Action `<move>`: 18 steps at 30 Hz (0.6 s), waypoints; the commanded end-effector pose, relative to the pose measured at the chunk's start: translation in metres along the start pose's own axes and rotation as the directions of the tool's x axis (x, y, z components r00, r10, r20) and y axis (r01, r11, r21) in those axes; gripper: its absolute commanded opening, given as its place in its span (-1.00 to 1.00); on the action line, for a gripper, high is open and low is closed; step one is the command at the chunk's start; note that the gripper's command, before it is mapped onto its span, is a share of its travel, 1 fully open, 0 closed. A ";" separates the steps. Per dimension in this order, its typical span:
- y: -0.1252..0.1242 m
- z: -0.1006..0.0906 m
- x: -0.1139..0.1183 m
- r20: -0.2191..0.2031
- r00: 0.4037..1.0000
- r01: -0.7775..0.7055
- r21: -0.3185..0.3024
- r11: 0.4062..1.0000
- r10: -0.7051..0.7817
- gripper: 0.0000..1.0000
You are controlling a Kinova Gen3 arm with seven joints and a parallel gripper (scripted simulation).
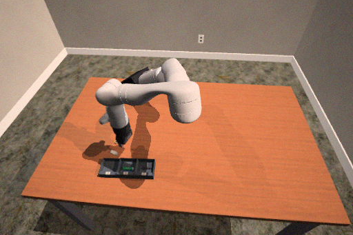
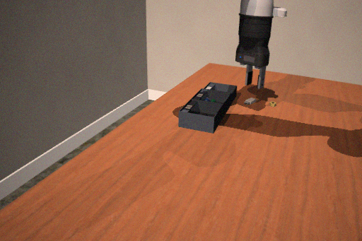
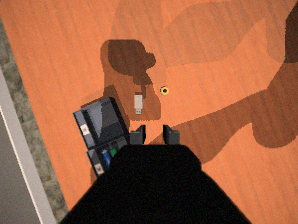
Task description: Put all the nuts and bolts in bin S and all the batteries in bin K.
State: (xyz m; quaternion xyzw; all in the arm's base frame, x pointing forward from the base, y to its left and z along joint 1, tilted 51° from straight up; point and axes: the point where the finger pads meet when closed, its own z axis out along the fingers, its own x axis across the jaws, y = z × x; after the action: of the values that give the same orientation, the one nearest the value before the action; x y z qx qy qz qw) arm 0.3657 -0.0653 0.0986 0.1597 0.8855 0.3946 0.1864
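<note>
A dark tray of three bins stands near the table's front left. Its small labels are too small to read. A green battery and a blue battery lie in the middle bin. A small yellow nut lies on the table beyond the tray. My gripper is open and empty. It hangs above the table just behind the tray's far end, close to the nut.
A small grey block lies between the tray and the nut, under my gripper's shadow. The table's left edge runs close beside the tray.
</note>
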 end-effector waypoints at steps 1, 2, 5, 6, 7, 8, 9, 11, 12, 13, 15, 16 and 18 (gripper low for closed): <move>-0.039 0.000 0.012 -0.001 0.998 -0.059 0.006 0.998 0.059 0.27; -0.047 -0.001 0.014 -0.001 0.998 -0.059 0.006 0.998 0.059 0.27; -0.055 -0.001 0.017 -0.001 0.998 -0.059 0.006 0.998 0.059 0.27; -0.063 -0.001 0.019 -0.001 0.998 -0.059 0.006 0.998 0.059 0.27; -0.071 -0.001 0.021 -0.001 0.998 -0.059 0.006 0.998 0.059 0.27; -0.079 -0.002 0.024 -0.001 0.998 -0.059 0.006 0.998 0.059 0.27; -0.081 -0.002 0.025 -0.001 0.998 -0.059 0.006 0.998 0.059 0.27; -0.084 -0.002 0.026 -0.001 0.998 -0.059 0.006 0.998 0.059 0.27; -0.084 -0.002 0.026 -0.001 0.998 -0.059 0.006 0.998 0.059 0.27; -0.084 -0.002 0.027 -0.001 0.998 -0.059 0.006 0.998 0.059 0.27; -0.084 -0.002 0.027 -0.001 0.998 -0.059 0.006 0.998 0.059 0.27; -0.084 -0.002 0.027 -0.001 0.998 -0.059 0.006 0.998 0.059 0.27; -0.083 -0.002 0.026 -0.001 0.998 -0.059 0.006 0.998 0.059 0.27</move>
State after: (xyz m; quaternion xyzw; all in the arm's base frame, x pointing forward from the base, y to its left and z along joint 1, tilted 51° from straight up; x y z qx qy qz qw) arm 0.3313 -0.1073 0.0321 0.1841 0.8820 0.3972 0.1741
